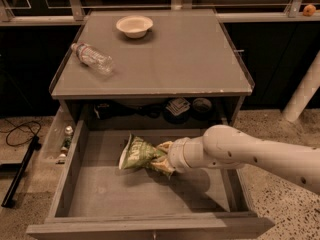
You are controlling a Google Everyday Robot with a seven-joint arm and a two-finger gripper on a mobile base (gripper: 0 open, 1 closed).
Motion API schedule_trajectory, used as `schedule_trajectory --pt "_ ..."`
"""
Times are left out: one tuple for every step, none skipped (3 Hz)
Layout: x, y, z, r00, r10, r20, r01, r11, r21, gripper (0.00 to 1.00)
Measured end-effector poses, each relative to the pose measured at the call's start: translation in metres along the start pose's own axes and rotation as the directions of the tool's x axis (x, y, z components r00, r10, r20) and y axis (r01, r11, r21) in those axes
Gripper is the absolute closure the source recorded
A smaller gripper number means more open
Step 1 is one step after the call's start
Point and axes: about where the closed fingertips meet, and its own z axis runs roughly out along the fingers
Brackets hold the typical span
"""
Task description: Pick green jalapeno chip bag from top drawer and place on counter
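The green jalapeno chip bag is inside the open top drawer, near its middle, with its pale end pointing left. My gripper reaches in from the right on a white arm and is shut on the bag's right end. The bag looks tilted, with its left end raised a little off the drawer bottom. The counter lies above and behind the drawer.
A clear plastic bottle lies on its side at the counter's left. A pale bowl stands at the counter's back. Dark items sit on the shelf behind the drawer. A cable lies on the floor at the left.
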Motion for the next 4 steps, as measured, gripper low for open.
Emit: schedule_trajectory --pt "-0.013 -0.003 -0.024 0.998 0.0 0.065 0.0 1.0 -0.006 1.0" --pt "-0.028 -0.009 -0.066 0.991 -0.027 0.128 0.026 0.9996 0.014 1.0" --pt "-0.046 -0.022 -0.111 0.984 -0.066 0.165 0.06 0.9974 0.038 1.0" --pt "-0.065 -0.043 -0.149 0.982 -0.104 0.157 0.096 0.9937 0.058 1.0"
